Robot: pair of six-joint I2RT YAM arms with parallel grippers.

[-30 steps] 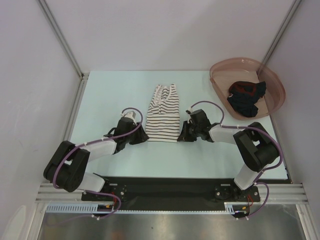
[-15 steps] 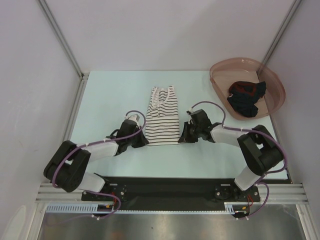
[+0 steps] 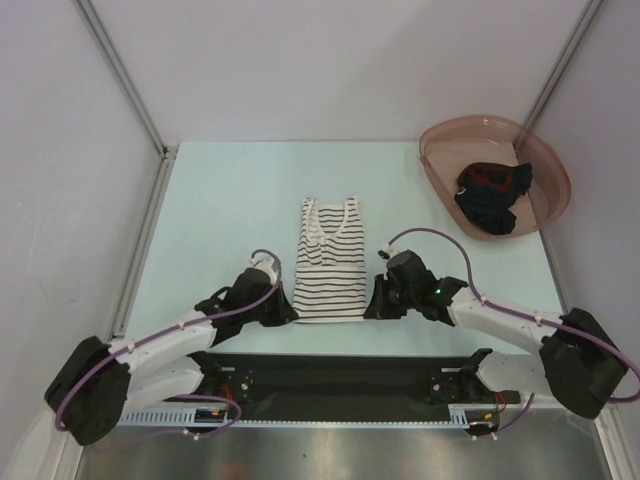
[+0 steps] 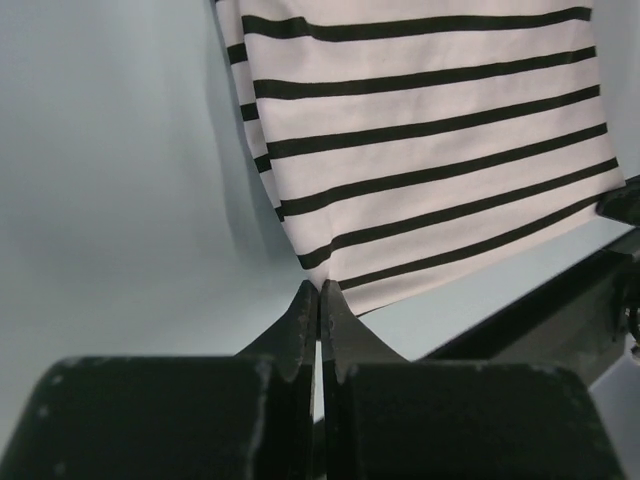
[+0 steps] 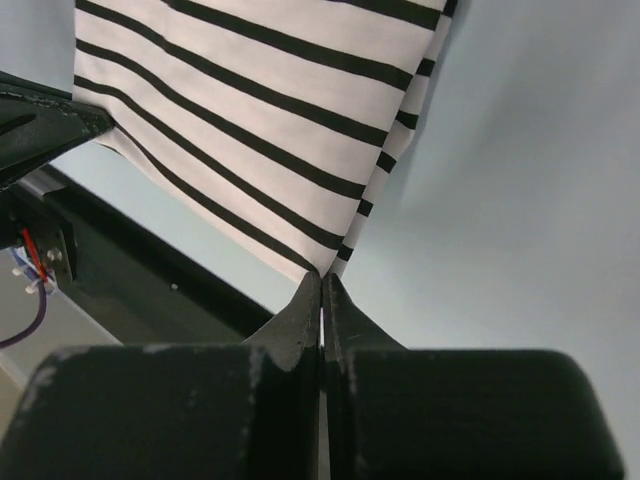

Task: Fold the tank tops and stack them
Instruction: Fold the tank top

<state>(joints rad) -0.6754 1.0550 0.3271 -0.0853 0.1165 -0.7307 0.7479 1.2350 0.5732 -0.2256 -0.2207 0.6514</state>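
Note:
The white tank top with thin black stripes [image 3: 329, 260] lies flat in the middle of the table, straps pointing away from me. My left gripper [image 3: 290, 312] is shut on its near left hem corner, and the striped cloth [image 4: 420, 140] pinches into the tips of that gripper [image 4: 318, 285]. My right gripper [image 3: 369, 308] is shut on the near right hem corner, where the same cloth [image 5: 260, 110] meets its tips [image 5: 322, 275]. The dark tank top with red parts [image 3: 492, 196] sits bunched in the pink basin [image 3: 440, 140] at the back right.
The black rail [image 3: 340, 375] that carries the arm bases runs just beyond the near table edge, close to the hem. Grey walls and metal posts [image 3: 120, 75] close in the table on the left, the back and the right.
Both grippers have closed on the hem corners and drawn the striped top toward the near edge. The top now lies longer and flatter. Both arms have drawn back.

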